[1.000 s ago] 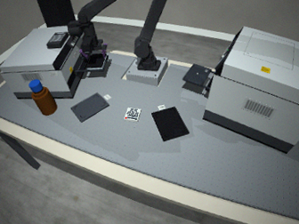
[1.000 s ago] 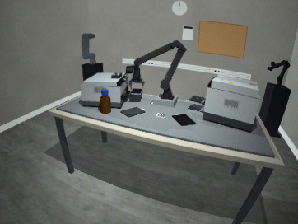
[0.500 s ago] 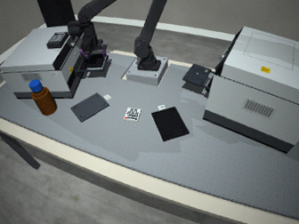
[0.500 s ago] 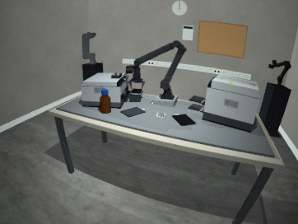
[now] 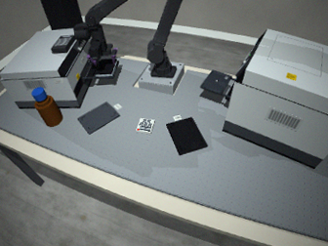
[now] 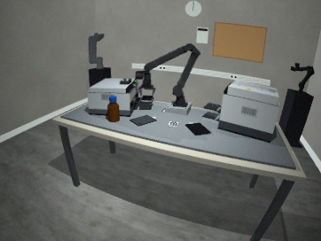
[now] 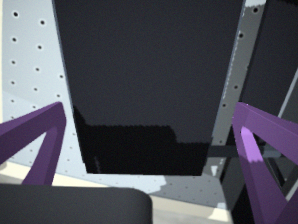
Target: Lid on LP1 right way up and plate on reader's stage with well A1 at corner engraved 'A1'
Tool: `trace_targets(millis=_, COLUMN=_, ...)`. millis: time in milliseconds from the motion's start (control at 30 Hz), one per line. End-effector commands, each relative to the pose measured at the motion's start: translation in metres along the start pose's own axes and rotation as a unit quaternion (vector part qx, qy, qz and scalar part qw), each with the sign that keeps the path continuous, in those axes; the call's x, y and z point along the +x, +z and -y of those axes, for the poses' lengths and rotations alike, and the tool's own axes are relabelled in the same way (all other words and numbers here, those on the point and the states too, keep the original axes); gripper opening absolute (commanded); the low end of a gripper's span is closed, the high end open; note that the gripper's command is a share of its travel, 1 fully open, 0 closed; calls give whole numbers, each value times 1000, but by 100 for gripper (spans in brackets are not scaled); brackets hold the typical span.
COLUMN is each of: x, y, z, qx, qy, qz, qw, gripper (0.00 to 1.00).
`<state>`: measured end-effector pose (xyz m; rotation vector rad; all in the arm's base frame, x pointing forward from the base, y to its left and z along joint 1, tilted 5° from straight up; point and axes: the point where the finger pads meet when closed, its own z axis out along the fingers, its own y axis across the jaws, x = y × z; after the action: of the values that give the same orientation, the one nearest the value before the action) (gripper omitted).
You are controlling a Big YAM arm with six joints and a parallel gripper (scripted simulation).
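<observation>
My gripper (image 5: 102, 59) (image 6: 147, 92) (image 7: 149, 111) is open, its purple fingers above the stage of the left machine, beside the bottle. In the wrist view a dark, flat-topped slab (image 7: 150, 70) lies below and between the fingers, with a gap at each side; I cannot tell lid from plate there. The capped brown bottle (image 5: 49, 113) (image 6: 113, 112) stands upright in front of that machine (image 5: 37, 57) (image 6: 106, 95). The reader's dark stage (image 5: 216, 81) (image 6: 212, 106) juts from the right machine (image 5: 279, 101) (image 6: 249, 108). Well A1 and the engravings are not legible.
Two flat dark bench positions, a grey one (image 5: 98, 117) (image 6: 143, 120) and a black one (image 5: 187, 135) (image 6: 198, 128), lie on the deck; their small labels are unreadable. A printed code card (image 5: 146, 125) (image 6: 173, 124) lies between them. The arm's base (image 5: 176, 83) (image 6: 185, 109) stands between the machines.
</observation>
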<state>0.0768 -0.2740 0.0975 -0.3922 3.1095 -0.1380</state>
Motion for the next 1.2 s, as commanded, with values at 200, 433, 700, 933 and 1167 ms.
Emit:
trace_targets(millis=200, x=-4, y=0, z=2, qx=13, qy=-13, qz=2, qw=1000, gripper=100)
trace_targets(millis=433, x=-4, y=1, z=0, qx=13, qy=-13, qz=2, qw=1000, gripper=100)
trace_targets(millis=700, x=-4, y=3, z=3, qx=16, qy=-13, qz=2, qw=1000, gripper=100)
trace_targets(millis=933, x=-4, y=14, z=-3, qx=-4, qy=-13, qz=2, qw=1000, gripper=100)
trace_targets(millis=1167, x=-4, y=9, z=5, qx=8, qy=-12, qz=2, qw=1000, gripper=100)
